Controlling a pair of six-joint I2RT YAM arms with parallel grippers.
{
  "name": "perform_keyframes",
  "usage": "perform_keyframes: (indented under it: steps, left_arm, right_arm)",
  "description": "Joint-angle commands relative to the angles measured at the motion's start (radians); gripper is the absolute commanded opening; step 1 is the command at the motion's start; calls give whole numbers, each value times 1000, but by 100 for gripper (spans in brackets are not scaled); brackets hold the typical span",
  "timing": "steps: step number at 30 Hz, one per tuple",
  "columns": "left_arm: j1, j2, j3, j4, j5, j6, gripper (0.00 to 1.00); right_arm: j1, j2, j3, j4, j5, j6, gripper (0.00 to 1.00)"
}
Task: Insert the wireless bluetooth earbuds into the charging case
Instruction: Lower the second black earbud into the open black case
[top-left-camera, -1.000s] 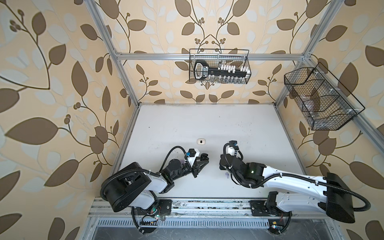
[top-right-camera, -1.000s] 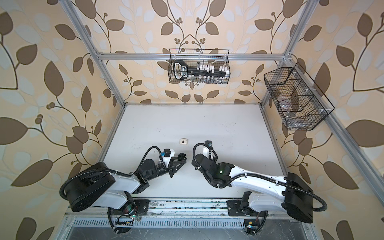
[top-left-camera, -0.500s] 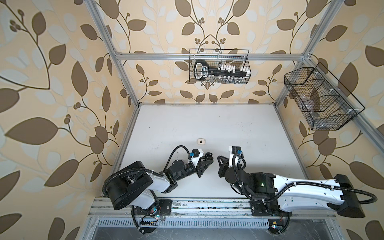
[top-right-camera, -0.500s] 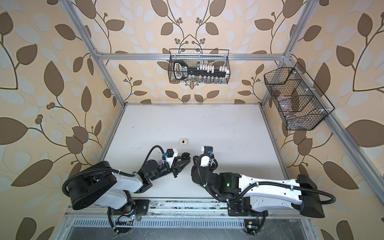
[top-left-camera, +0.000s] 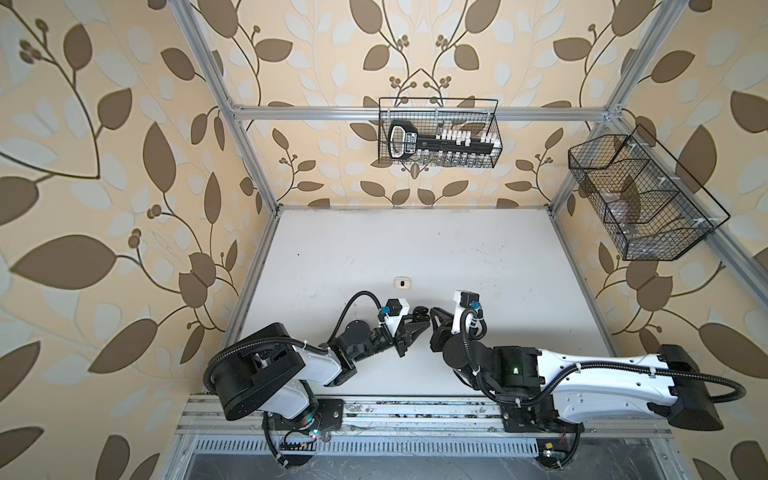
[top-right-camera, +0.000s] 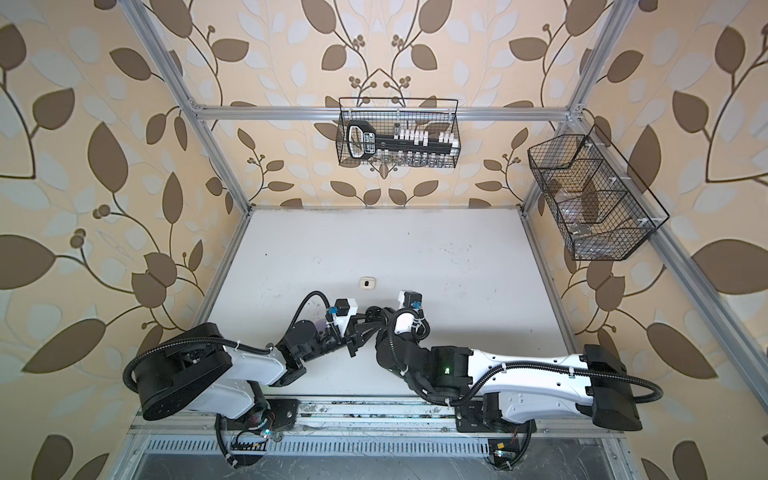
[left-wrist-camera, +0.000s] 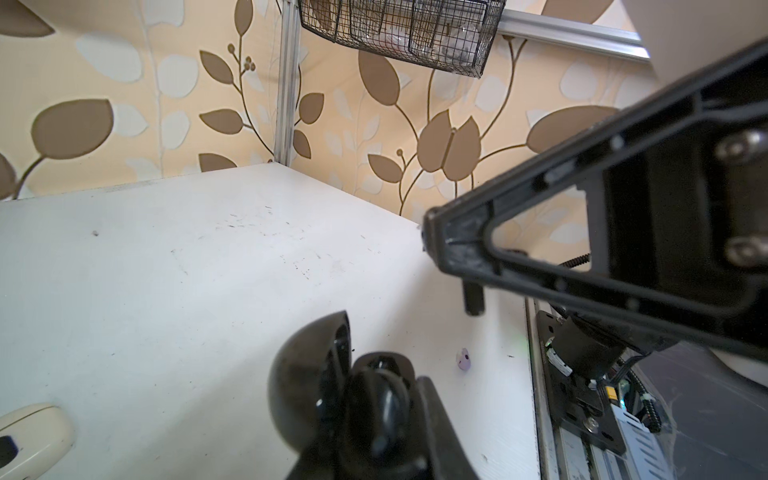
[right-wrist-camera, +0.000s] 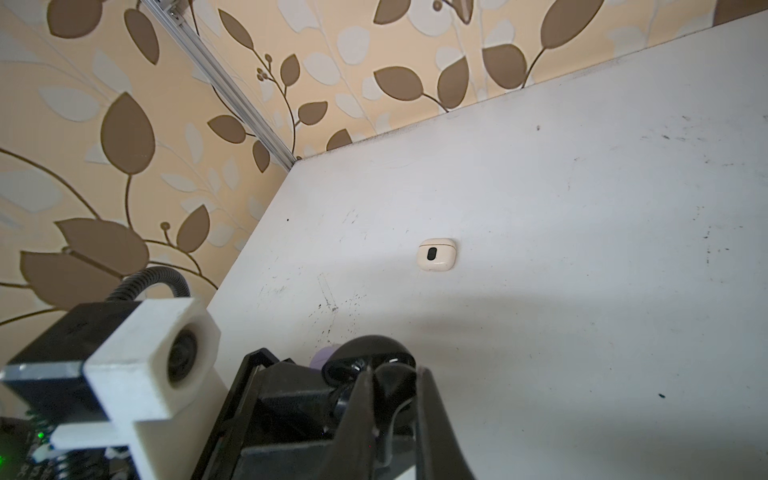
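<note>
The left gripper (top-left-camera: 417, 321) is clamping the black charging case (left-wrist-camera: 307, 374) in closed jaws and is holding it above the front middle of the table (top-left-camera: 415, 245). The case's lid is standing open. The right gripper (top-left-camera: 435, 312) is facing it tip to tip, just beside the case in both top views. Its jaws are closed on a black earbud (left-wrist-camera: 473, 299); only the short stem is showing below the fingers in the left wrist view. The earbud is hanging clear of the case, not seated in it. A lavender earbud (left-wrist-camera: 463, 360) is lying on the table near the front edge, below the right gripper. A white charging case (top-left-camera: 402, 283), closed, is lying flat on the table beyond the left gripper and apart from both arms.
</note>
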Motion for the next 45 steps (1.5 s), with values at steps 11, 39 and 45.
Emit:
perform_keyframes:
  steps: [11,39,45]
  left_arm:
    - [-16,-53,16,83,54,10,0]
    - [-16,-71,9,83,17,27,0]
    - [-15,-79,8,84,11,31,0]
  right_arm:
    - [-22,54,37,45,3,-8,14]
    - [-7,98,29,76,-21,23,12]
    - [3,106,20,90,-37,39,12]
